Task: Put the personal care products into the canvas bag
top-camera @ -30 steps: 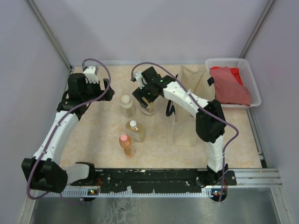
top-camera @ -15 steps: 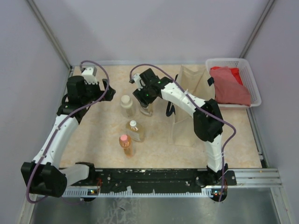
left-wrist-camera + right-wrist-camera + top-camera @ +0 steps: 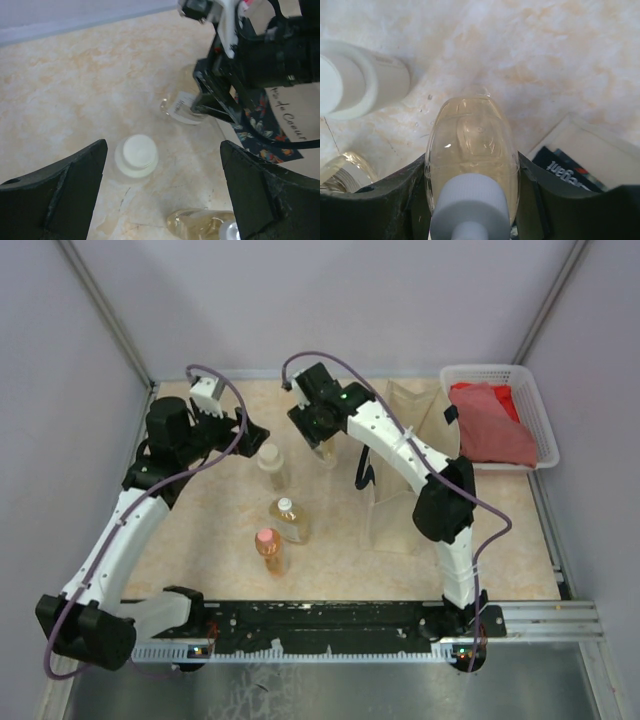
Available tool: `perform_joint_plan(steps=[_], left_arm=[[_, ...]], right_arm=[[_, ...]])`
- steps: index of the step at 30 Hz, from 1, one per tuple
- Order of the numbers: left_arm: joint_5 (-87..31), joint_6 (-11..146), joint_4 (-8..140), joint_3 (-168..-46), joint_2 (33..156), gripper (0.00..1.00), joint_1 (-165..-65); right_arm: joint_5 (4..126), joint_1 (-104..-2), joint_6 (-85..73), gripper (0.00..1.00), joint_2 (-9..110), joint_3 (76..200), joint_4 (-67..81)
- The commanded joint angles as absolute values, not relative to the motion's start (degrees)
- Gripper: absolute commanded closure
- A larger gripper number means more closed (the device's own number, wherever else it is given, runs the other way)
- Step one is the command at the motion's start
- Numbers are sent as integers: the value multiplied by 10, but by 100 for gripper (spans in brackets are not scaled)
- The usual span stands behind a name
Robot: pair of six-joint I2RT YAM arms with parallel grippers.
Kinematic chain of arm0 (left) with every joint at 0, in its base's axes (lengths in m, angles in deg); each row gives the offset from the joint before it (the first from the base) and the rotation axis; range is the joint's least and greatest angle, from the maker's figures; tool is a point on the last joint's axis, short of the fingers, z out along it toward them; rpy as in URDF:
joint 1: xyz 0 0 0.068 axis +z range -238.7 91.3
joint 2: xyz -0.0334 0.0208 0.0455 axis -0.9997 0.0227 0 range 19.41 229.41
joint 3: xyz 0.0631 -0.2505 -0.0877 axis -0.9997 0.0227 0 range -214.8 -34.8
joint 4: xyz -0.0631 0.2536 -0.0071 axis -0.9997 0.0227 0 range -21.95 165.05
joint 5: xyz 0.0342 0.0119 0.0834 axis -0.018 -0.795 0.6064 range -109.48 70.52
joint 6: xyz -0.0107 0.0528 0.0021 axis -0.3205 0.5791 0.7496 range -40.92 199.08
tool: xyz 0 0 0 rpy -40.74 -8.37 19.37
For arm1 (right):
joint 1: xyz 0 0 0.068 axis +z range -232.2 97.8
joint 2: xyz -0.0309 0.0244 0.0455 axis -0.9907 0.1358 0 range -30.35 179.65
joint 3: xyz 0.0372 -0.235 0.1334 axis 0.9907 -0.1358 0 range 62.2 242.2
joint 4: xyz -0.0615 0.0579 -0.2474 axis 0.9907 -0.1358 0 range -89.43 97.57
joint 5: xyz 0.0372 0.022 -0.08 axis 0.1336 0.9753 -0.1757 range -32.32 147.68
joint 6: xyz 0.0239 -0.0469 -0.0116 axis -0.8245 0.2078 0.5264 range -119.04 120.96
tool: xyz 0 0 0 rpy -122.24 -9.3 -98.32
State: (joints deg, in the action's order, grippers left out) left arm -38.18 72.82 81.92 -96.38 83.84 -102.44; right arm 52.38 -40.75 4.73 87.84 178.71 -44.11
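Note:
My right gripper [image 3: 322, 433] is shut on an amber bottle [image 3: 471, 152] with a white cap and holds it above the table, left of the canvas bag [image 3: 404, 470]; the bottle also shows in the left wrist view [image 3: 182, 107]. My left gripper [image 3: 248, 433] is open and empty above the cream bottle [image 3: 271, 464], which stands between its jaws in the left wrist view [image 3: 136, 156]. A second amber bottle [image 3: 288, 519] and the orange bottle with pink cap [image 3: 270, 549] stand nearer the front. The bag stands upright with its dark straps on its left side.
A white basket [image 3: 532, 405] with red cloth sits at the back right corner. Grey walls close the table on three sides. The bag's printed panel [image 3: 280, 125] shows at the right of the left wrist view.
My right gripper has lifted the amber bottle off the table and moved it back. My left gripper has swung right toward the cream bottle.

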Motion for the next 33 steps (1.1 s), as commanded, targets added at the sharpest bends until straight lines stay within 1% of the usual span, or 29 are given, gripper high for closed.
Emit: perform_joint_plan(steps=[1,5,11,15,19,25,29,33], left_arm=[[-397,743,813,-1026,826,0,-1056],[-427,735,806,-1039,826,0,-1069],[-487,708,747,-1029,858,0,-1105],[-473,721,721,-1043,904,0,-1167],[-445,743,720,-1094,967,0,-1229],[-408,749,710,-1153,1048,0,-1291],[-383,748,693,-1172,1101,0,-1315],[-359,752,674,-1185,1145,0,-1328]], right_arm=[[432,-419,28,100,836,1947,-423],[394,-436,32,100,813,2013,-413],[291,-460,54,100,749,2015,-367],[198,-466,93,100,714,1988,-346],[132,-470,107,100,679,1959,-340],[122,-474,85,100,598,1898,-346],[136,-474,59,100,565,1874,-377],[159,-473,45,100,534,1822,-376]])
